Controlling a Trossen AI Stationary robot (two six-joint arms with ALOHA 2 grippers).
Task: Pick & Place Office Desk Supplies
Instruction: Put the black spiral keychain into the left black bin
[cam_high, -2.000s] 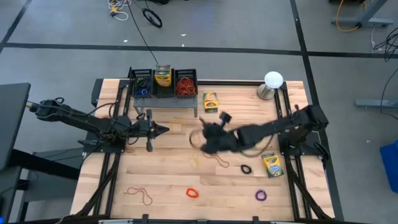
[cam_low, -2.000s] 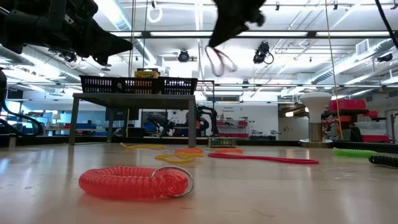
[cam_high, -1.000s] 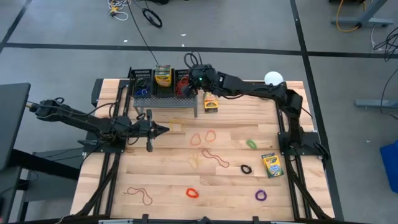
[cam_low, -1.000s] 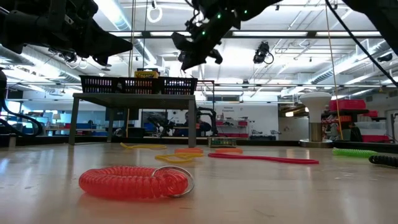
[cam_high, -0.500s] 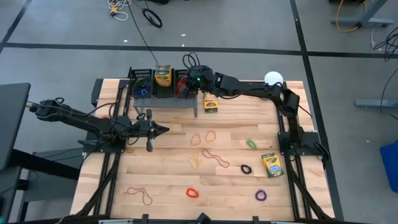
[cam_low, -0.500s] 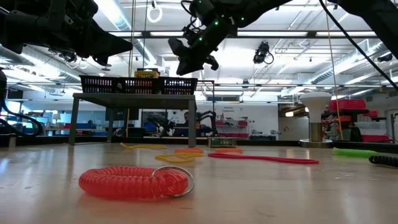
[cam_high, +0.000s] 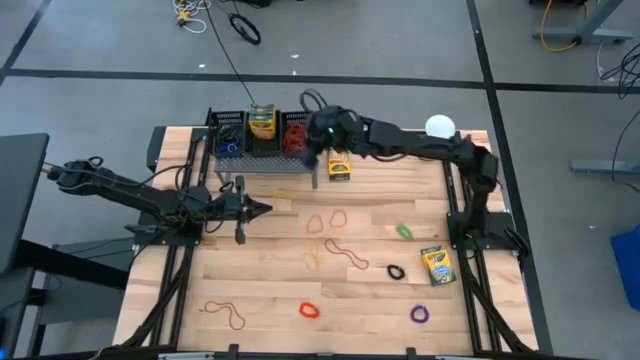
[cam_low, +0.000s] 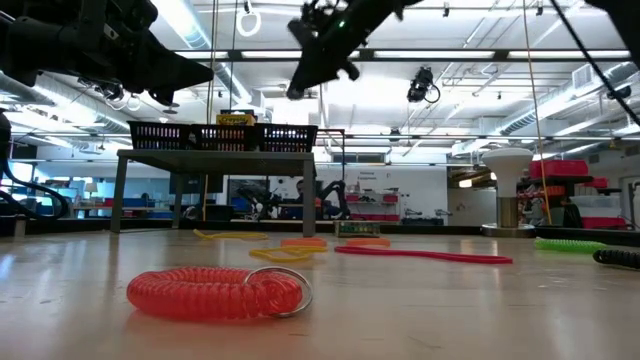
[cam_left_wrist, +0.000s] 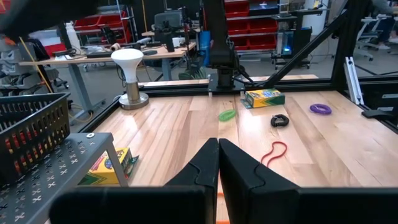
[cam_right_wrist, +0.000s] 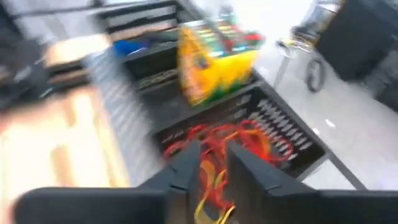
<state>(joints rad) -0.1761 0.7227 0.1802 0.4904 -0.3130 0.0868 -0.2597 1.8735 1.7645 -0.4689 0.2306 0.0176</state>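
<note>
Right gripper (cam_right_wrist: 212, 163) jaws slightly parted above red rubber bands (cam_right_wrist: 217, 140) in basket (cam_right_wrist: 292, 146); left gripper (cam_left_wrist: 217, 163) clenched

Pale glossy wood-plank table (cam_high: 270, 270), black mesh basket (cam_high: 262, 135), rubbery red coil (cam_low: 215, 293)

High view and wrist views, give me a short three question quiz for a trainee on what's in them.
1. True or false: the yellow-and-green crayon box near the right arm's base lies flat on the wooden table.
2. Which bin of the black wire basket rack does the right gripper hover over: A, the one with red rubber bands; B, the one with blue bands?
3. Fill in: the left gripper has its jaws ____.

Key: 1 true; 2 A; 3 shut.
</note>
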